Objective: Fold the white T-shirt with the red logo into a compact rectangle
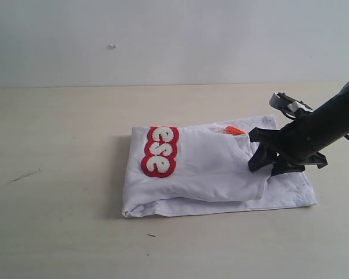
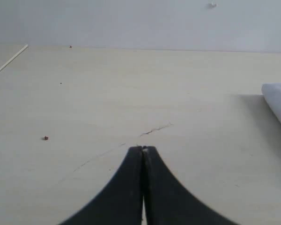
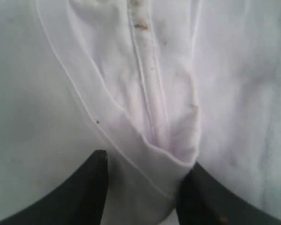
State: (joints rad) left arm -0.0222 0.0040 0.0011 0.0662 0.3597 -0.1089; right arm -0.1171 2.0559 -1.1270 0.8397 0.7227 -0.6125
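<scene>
One white T-shirt [image 1: 209, 168] lies folded on the counter [image 1: 64, 203], a little to the right of the middle in the exterior view. Its upper layer is laid over a lower one, and the lower layer shows along the near edge and at the right end. The red logo [image 1: 160, 151] is on top at the left end of the fold, and only the letters "ese" can be read. A small orange neck tag [image 1: 235, 131] shows at the far edge, beside the collar.

The right fingers [image 1: 257, 160] are low on the right part of the shirt, near the collar. They stand apart, and a soft fold of white cloth with a seam sits between them without being pressed flat.

The left fingers [image 2: 131, 178] are clenched together with nothing between them, over bare counter. The shirt is well apart from them, and only its corner is seen in the left wrist view.
</scene>
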